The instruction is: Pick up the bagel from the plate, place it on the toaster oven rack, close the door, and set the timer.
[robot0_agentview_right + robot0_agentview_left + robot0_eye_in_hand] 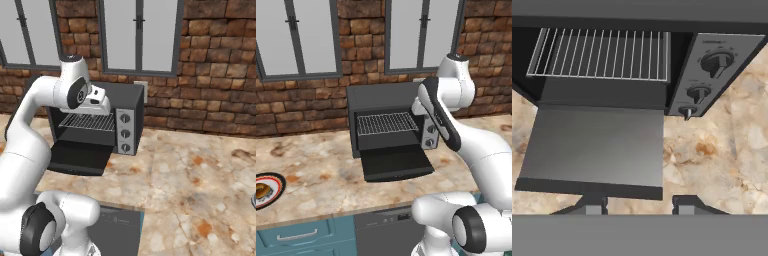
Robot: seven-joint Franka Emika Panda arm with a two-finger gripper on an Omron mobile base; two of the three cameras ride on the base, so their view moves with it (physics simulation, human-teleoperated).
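Setting: brick-walled kitchen with two grey-framed windows above a mottled beige stone counter point(321, 165).

Item, toaster oven point(387, 120): dark box standing on the counter against the wall, with three knobs point(717, 61) in a column on its right-hand panel.

Item, the door point(397, 162): dropped fully open, lying flat and level over the counter in front of the cavity.

Item, the toaster oven rack point(386, 123): silver wire grid seated inside the cavity, bare, nothing on it.

Item, the plate point(271, 190): at the far left edge of the left base view, on the counter, well apart from the oven.

Item, the bagel point(261, 190): lying on the plate, partly cut by the frame edge; not yet picked up.

Item, gripper point(639, 205): held above the front edge of the open door, looking down at door and cavity. Its two fingertips point(592, 204) stand apart with a clear gap between them, roughly half spread. Nothing sits between them and they touch nothing.

Step in hand, as judged: reaching for the toaster oven rack. Handling advice: move the arm in toward the cavity, keep high enough to clear the open door, and descend to the front of the rack.
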